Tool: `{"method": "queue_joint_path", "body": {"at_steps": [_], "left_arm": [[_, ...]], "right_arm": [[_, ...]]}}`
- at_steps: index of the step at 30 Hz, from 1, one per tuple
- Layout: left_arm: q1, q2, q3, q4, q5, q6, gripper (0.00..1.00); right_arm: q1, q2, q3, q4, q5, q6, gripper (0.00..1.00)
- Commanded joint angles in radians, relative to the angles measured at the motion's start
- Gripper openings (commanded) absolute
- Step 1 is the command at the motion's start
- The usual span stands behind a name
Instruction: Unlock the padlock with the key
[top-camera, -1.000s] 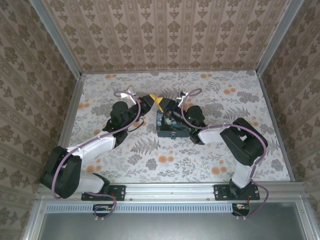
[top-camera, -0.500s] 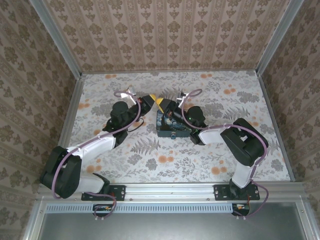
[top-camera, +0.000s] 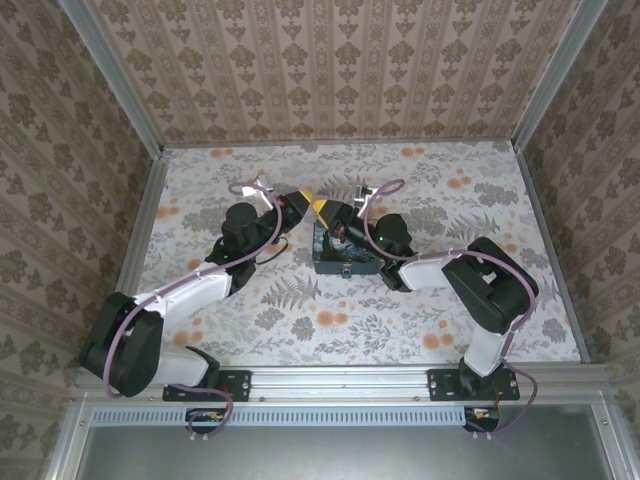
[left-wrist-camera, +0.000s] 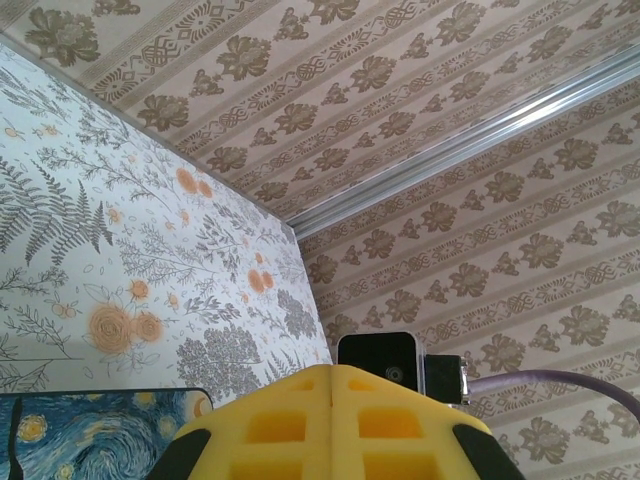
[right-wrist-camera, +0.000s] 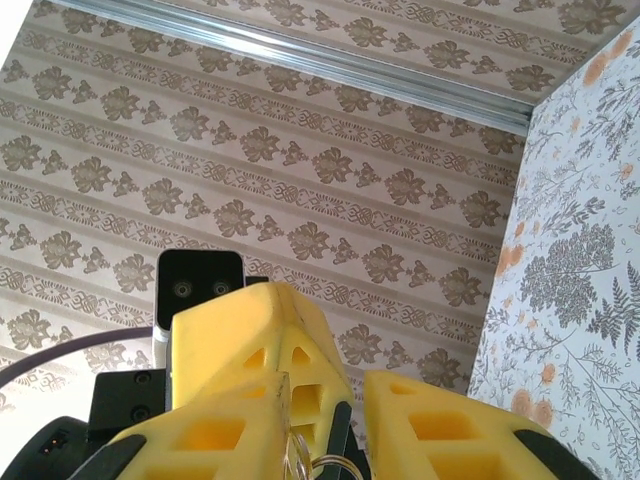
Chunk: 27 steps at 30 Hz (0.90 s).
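Both grippers meet above the far edge of a dark-blue swirly-print box (top-camera: 345, 255). My left gripper (top-camera: 306, 196) is shut, its yellow fingers (left-wrist-camera: 280, 425) pressed together with nothing showing between them (left-wrist-camera: 333, 372). My right gripper (top-camera: 340, 220) faces it. Its jaws stand partly apart (right-wrist-camera: 325, 385), with thin metal rings (right-wrist-camera: 318, 462) low between them, against the left finger (right-wrist-camera: 200, 440). The frame edge cuts off what lies deeper in the jaws. The key itself is hidden. A small blue-teal piece on the box's near edge looks like the padlock (top-camera: 343, 268).
The box (left-wrist-camera: 90, 435) shows at the lower left of the left wrist view. The floral table (top-camera: 300, 320) is walled by patterned panels (top-camera: 330, 70) on three sides. A metal rail (top-camera: 340, 382) runs along the near edge by the arm bases.
The right arm's wrist and forearm shift very slightly. The left arm stays still, and both grippers hold the same opening.
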<state>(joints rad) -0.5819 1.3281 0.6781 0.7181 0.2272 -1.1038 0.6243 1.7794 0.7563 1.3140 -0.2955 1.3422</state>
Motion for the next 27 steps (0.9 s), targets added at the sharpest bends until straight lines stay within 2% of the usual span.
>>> {"method": "queue_joint_path", "body": {"at_steps": [1, 5, 11, 17, 27], "left_arm": [[-0.001, -0.009, 0.019, 0.023, -0.009, 0.018, 0.00], [-0.001, -0.009, 0.019, 0.022, -0.009, 0.018, 0.00], [-0.001, -0.009, 0.018, 0.022, -0.009, 0.018, 0.00], [-0.001, -0.010, 0.016, 0.022, -0.012, 0.018, 0.00], [-0.001, -0.009, 0.015, 0.020, -0.017, 0.023, 0.00]], "right_arm": [[0.014, -0.020, 0.004, 0.026, -0.033, -0.023, 0.30], [0.017, -0.018, -0.001, 0.027, -0.032, -0.024, 0.30], [0.018, -0.019, 0.003, 0.027, -0.034, -0.023, 0.23], [0.025, -0.019, 0.003, 0.026, -0.039, -0.026, 0.26], [0.034, -0.021, -0.002, 0.025, -0.044, -0.033, 0.25]]}}
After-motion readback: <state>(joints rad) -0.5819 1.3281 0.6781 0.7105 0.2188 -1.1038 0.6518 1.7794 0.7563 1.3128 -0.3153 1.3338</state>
